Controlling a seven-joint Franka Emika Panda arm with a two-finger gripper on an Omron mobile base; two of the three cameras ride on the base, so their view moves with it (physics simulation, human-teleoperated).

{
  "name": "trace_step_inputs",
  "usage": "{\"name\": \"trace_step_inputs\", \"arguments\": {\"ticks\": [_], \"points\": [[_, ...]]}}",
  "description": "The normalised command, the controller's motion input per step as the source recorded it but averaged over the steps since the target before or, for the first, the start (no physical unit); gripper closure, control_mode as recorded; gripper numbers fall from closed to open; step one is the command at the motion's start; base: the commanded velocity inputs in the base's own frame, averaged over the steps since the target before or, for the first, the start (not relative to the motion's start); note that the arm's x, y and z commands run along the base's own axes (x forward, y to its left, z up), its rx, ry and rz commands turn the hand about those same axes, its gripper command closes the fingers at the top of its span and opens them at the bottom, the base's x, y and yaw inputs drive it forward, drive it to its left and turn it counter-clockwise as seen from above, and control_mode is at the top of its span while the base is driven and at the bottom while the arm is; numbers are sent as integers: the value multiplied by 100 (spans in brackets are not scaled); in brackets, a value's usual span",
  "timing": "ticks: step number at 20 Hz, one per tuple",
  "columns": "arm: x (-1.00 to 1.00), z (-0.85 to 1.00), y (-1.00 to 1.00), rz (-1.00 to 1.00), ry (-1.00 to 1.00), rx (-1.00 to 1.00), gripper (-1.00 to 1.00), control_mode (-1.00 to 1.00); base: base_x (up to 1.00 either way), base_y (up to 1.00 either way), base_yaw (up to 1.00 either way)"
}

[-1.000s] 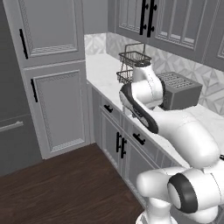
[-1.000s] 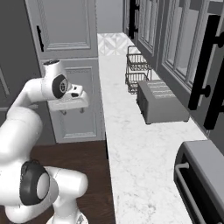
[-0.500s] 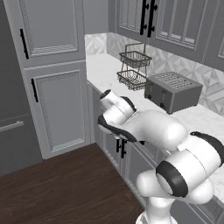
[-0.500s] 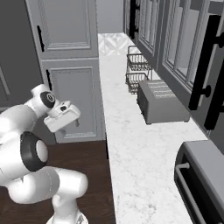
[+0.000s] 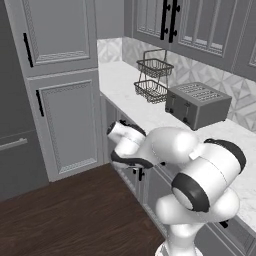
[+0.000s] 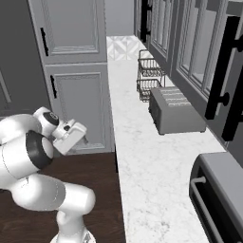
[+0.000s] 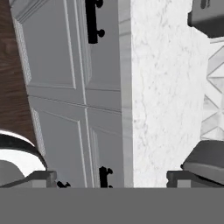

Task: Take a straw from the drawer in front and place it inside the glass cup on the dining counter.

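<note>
My gripper (image 7: 109,181) is open, its two fingertips (image 7: 41,179) spread wide with nothing between them. It points at the grey cabinet fronts under the marble worktop. The hand view is rolled sideways, and there a shut drawer (image 7: 105,140) with a short black bar handle (image 7: 105,174) lies right ahead. A second black handle (image 7: 92,22) sits further along the same row. From the right base view the gripper (image 6: 79,136) hangs low, just left of the worktop's edge. The straw is hidden. The glass cup and the dining counter are out of view.
On the marble worktop (image 6: 137,156) backed by patterned tiles stand a grey toaster (image 5: 197,104) and a two-tier wire basket (image 5: 152,75). A dark appliance (image 6: 218,199) sits at the near right. Tall grey cabinet doors (image 5: 70,122) rise at left above the dark wood floor (image 5: 65,215).
The arm has swung down from worktop height to the cabinet fronts below the worktop edge. The gripper stayed open.
</note>
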Motion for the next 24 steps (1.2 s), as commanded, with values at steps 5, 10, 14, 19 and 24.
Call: {"name": "trace_step_inputs", "arguments": {"ticks": [5, 10, 14, 19, 24], "points": [[-33, -45, -36, 1, -4, -7, -100, -100, 0, 0, 0], [-11, -17, -26, 0, -1, -1, -100, -100, 0, 0, 0], [5, -13, -27, 0, -3, -3, -100, -100, 0, 0, 0], [17, -24, -21, 0, 0, -2, -100, -100, 0, 0, 0], [26, -25, -7, 0, 0, -1, -100, -100, 0, 0, 0]]}}
